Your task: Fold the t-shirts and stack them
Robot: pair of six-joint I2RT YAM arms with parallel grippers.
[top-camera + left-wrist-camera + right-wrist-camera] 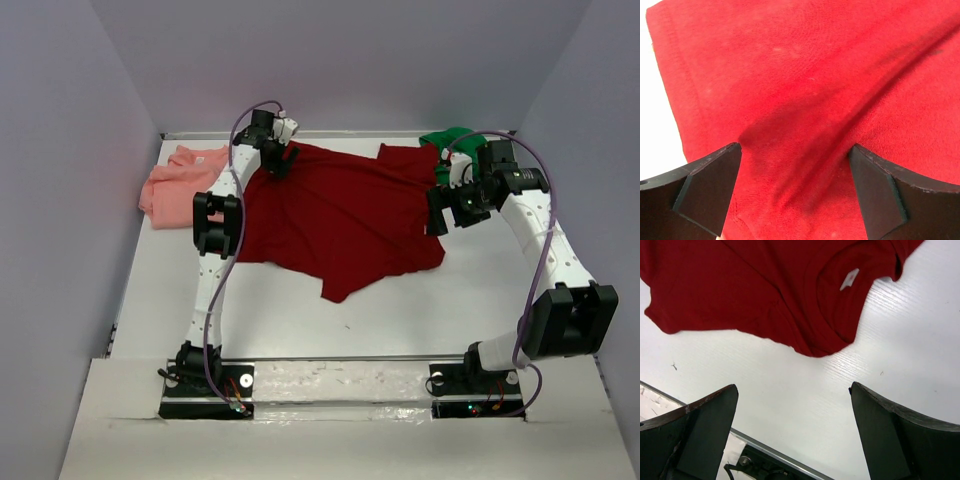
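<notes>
Left gripper (pixel 281 160): jaws wide, nothing held, low over far-left edge of red shirt (pixel 340 215); contact unclear. Right gripper (pixel 447 208): jaws wide, empty, above table (pixel 400 320) beside the shirt's right edge. Red shirt spread mid-table, creased. Pink shirt (pixel 178 187) bunched far left; green shirt (pixel 448 140) far right.

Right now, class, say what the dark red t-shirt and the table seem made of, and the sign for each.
Dark red t-shirt: soft knit cloth, probably cotton, matte; stitched hem and limp folds show.
Table: hard white board, perhaps laminate, slight sheen; fine straight grain lines.
</notes>
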